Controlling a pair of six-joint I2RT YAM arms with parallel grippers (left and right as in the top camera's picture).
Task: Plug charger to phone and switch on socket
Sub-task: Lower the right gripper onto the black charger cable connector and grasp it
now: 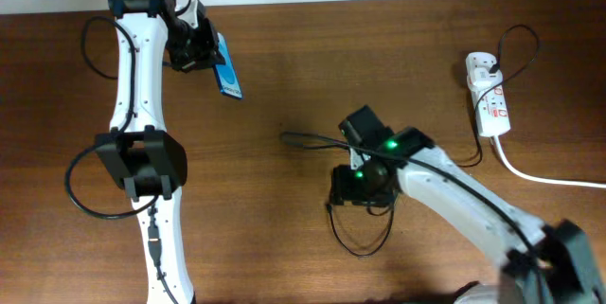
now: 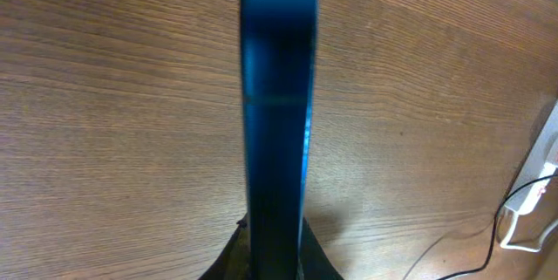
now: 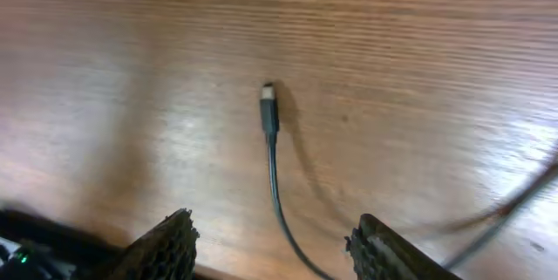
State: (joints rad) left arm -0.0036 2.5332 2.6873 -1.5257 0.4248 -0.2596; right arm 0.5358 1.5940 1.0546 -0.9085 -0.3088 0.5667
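Observation:
My left gripper (image 1: 202, 50) is shut on the phone (image 1: 228, 74), which has a blue screen, and holds it at the back left. In the left wrist view the phone (image 2: 277, 114) stands edge-on between the fingers (image 2: 277, 267). The charger is a thin black cable; its connector tip (image 1: 285, 136) lies on the table at mid-table. In the right wrist view the tip (image 3: 269, 110) lies ahead, and the cable runs back between my open right fingers (image 3: 275, 245). My right gripper (image 1: 348, 152) hovers over the cable. The white socket (image 1: 488, 93) lies at the far right.
The charger cable loops on the table below the right gripper (image 1: 362, 240) and runs on to the socket. A thick white cord (image 1: 544, 176) leaves the socket to the right. The socket's edge shows in the left wrist view (image 2: 549, 153). Black base cables curl by the left arm (image 1: 80, 190).

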